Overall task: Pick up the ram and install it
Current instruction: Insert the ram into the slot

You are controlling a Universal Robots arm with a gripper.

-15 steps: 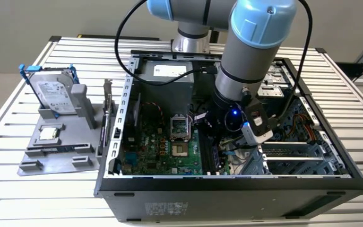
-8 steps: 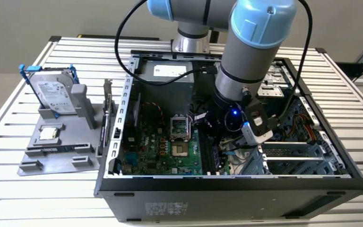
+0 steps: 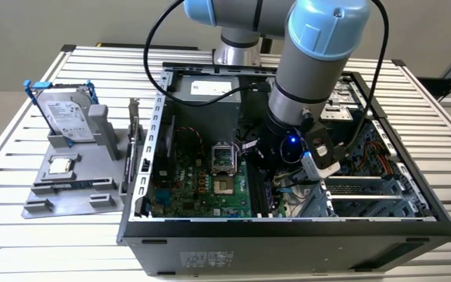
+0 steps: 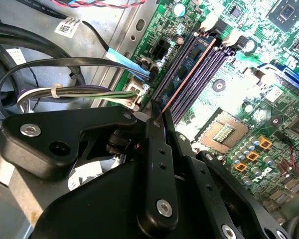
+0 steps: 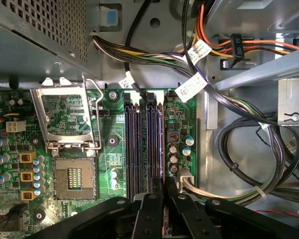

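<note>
My gripper (image 3: pixel 272 173) reaches down inside the open computer case (image 3: pixel 288 226), over the memory slots (image 5: pixel 134 144) of the green motherboard (image 3: pixel 202 188). In both wrist views its black fingers (image 4: pixel 157 149) stand close together on the ram (image 4: pixel 189 74), a thin stick seen edge-on with a brownish top edge. The ram (image 5: pixel 163 144) stands upright along the outermost slot, the one nearest the bare metal case floor. The gripper (image 5: pixel 164 191) holds it near its middle. I cannot tell how deep the ram sits in the slot.
The CPU socket (image 5: pixel 74 179) with its raised metal frame lies beside the slots. Bundled cables (image 5: pixel 249 164) run close on the other side. Outside the case, a grey holder (image 3: pixel 73 182) carries a hard drive (image 3: pixel 69 117) at the exterior view's left.
</note>
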